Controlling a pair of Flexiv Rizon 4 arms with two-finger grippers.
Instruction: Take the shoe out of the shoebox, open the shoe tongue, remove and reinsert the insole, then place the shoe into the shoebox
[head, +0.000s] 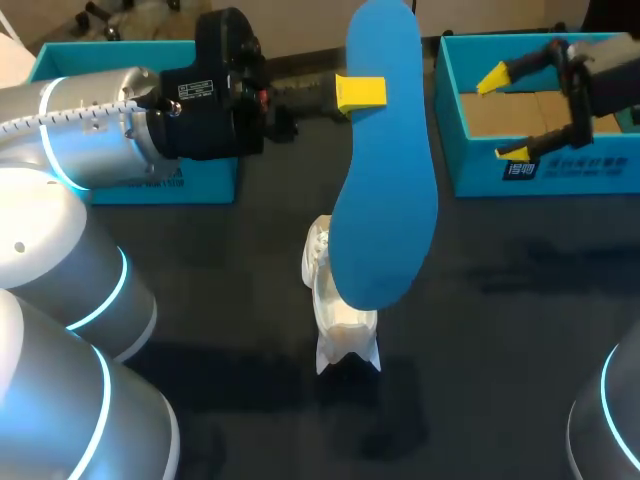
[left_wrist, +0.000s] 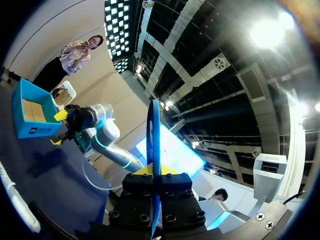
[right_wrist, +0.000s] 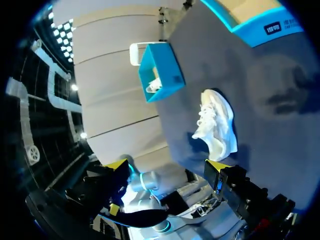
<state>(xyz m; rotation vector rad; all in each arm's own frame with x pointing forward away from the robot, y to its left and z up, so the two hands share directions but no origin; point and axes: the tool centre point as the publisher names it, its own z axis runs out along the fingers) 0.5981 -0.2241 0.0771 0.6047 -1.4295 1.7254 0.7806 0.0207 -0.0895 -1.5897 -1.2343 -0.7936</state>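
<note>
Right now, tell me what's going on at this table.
The left claw is shut on the blue insole and holds it up in the air above the white shoe. The shoe lies on the dark table, out of its box and without the insole. The right claw hangs open and empty over the shoebox on the right.
</note>
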